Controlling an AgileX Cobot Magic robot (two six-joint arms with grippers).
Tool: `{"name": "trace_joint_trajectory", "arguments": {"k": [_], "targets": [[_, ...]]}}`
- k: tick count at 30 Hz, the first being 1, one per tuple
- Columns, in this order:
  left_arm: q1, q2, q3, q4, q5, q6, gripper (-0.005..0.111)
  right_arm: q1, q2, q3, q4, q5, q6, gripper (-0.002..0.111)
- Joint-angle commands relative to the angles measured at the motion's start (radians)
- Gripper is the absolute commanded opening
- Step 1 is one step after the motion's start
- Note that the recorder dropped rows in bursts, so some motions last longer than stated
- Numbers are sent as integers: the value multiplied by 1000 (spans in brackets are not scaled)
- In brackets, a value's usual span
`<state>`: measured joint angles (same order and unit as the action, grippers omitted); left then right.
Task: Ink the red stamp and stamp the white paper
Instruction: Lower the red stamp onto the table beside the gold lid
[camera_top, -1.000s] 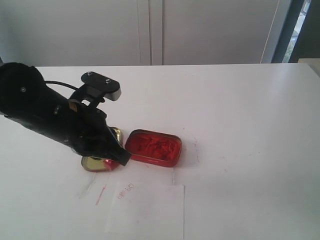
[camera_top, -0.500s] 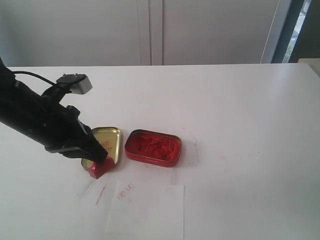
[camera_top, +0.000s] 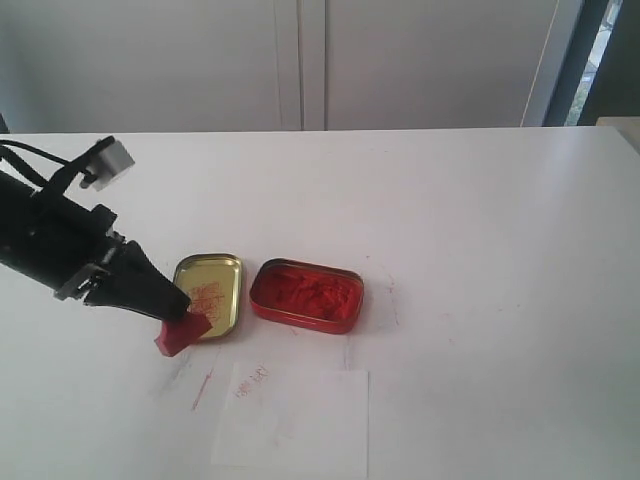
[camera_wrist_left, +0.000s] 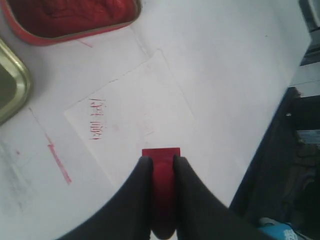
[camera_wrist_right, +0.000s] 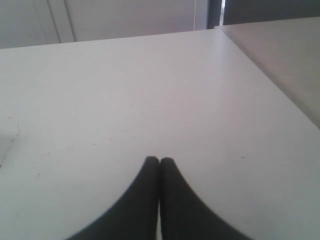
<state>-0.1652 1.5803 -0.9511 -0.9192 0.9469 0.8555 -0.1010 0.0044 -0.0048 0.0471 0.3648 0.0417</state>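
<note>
Beside the smeared gold tin (camera_top: 210, 295), the red tin (camera_top: 306, 295) holds ink; left fingers (camera_wrist_left: 137, 195), pinching the red stamp (camera_top: 181, 334), have drawn back leftward; right fingers (camera_wrist_right: 145, 195) pressed together

Setting: indoor room of office or laboratory type; which of the two cannot be told. Indicated by: a wide plain white bench (camera_top: 480, 200); flat pale grey cabinet-style panels (camera_top: 170, 60) ranged behind it; a dark vertical window frame (camera_top: 578, 60) at the far right, with daylight admitted.
</note>
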Motion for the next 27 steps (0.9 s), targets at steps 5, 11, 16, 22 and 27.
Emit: {"name": "trace_joint_trajectory", "arguments": {"k": [5,11,16,22,27], "targets": [[24,81,24,-86,61,70,0,2,-4,5,1,-8,-3,0],[24,142,65,-139,30,87,0,2,-4,5,1,-8,-3,0],[26,192,67,-139,6,84,0,2,-4,5,1,-8,-3,0],[76,265,67,-154,24,87,0,2,-4,5,1,-8,-3,0],[114,304,67,-165,14,87,0,2,-4,5,1,-8,-3,0]]}}
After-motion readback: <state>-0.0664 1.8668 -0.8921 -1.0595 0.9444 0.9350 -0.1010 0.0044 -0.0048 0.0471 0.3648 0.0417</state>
